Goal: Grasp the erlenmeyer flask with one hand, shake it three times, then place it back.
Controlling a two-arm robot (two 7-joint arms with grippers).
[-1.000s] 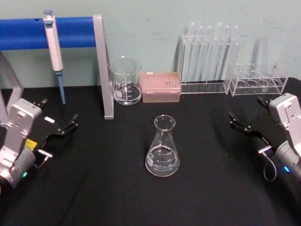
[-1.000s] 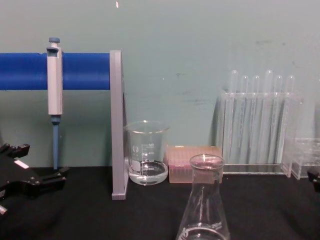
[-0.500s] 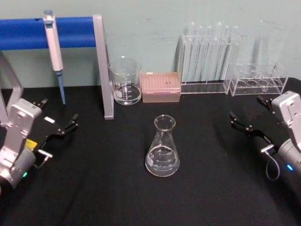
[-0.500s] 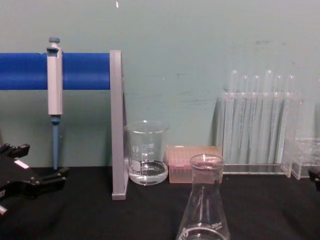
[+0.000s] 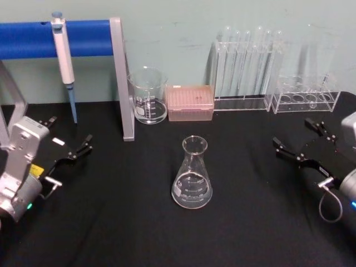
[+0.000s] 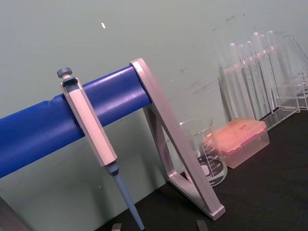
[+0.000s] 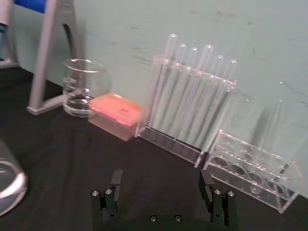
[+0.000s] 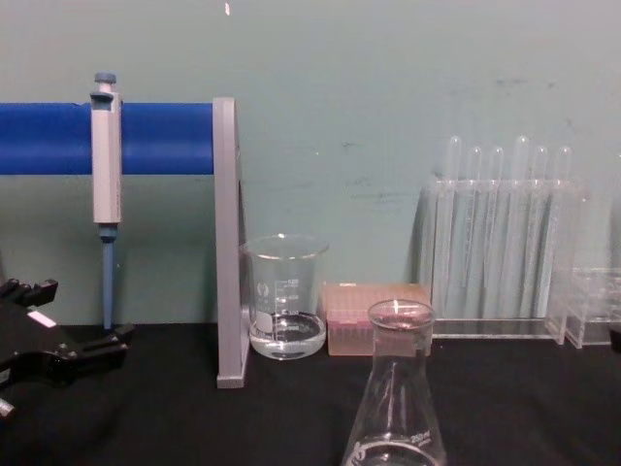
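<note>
The erlenmeyer flask (image 5: 192, 177) stands upright on the black table near its middle, with a little clear liquid in its base; its neck and rim rise at the bottom of the chest view (image 8: 396, 388), and its base edge lies at the side of the right wrist view (image 7: 8, 186). My left gripper (image 5: 70, 131) rests open at the table's left side, well away from the flask, also seen in the chest view (image 8: 81, 313). My right gripper (image 5: 292, 132) is open at the far right, nothing between its fingers (image 7: 116, 178).
Along the back wall stand a blue bar stand with a hanging pipette (image 5: 64, 55), a glass beaker (image 5: 148, 95), a pink tip box (image 5: 191, 103), a rack of test tubes (image 5: 245, 69) and a low clear rack (image 5: 307, 93). Open tabletop surrounds the flask.
My right gripper has drawn back to the right, farther from the flask. The left gripper and the flask have stayed put.
</note>
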